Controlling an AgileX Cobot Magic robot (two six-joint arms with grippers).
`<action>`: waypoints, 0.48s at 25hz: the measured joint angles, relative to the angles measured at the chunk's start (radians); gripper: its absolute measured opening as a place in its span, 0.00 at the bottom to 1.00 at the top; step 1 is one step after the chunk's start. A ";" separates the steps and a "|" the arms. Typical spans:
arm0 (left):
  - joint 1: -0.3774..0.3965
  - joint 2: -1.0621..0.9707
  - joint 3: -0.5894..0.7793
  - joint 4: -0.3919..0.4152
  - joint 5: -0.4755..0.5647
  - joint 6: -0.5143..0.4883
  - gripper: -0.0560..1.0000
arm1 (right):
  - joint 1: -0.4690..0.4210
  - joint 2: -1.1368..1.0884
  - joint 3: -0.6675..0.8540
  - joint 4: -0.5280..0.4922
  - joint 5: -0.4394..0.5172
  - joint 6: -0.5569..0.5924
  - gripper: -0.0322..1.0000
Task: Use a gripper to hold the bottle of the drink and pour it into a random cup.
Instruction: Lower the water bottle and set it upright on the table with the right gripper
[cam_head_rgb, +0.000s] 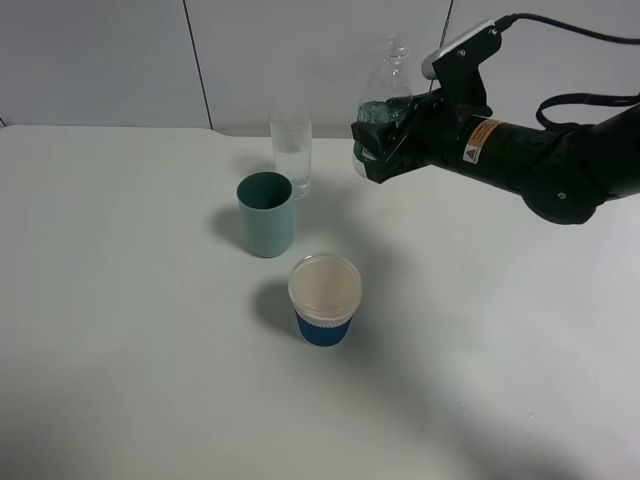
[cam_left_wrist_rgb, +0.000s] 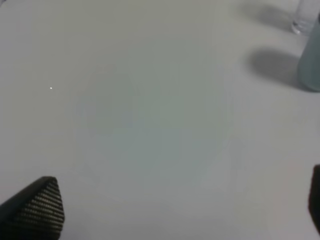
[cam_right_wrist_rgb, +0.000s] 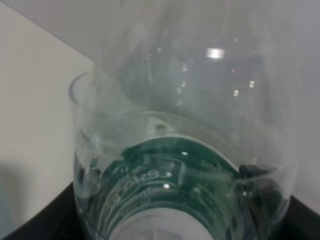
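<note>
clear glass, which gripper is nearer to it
Right. The right gripper, shut on the bottle, hangs just beside the clear glass. The left gripper is out of the high view; its wrist camera shows the glass only at a far edge.

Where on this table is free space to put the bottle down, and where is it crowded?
Bare table spreads left of the teal cup and in front of the paper cup. It is crowded at the back middle, where the clear glass and teal cup stand close together.
</note>
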 joint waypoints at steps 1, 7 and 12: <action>0.000 0.000 0.000 0.000 0.000 0.000 0.99 | 0.000 0.016 0.000 0.000 -0.017 0.000 0.57; 0.000 0.000 0.000 0.000 0.000 0.000 0.99 | 0.000 0.161 0.006 0.020 -0.069 0.002 0.57; 0.000 0.000 0.000 0.000 0.000 0.000 0.99 | 0.000 0.226 0.006 0.023 -0.089 0.002 0.57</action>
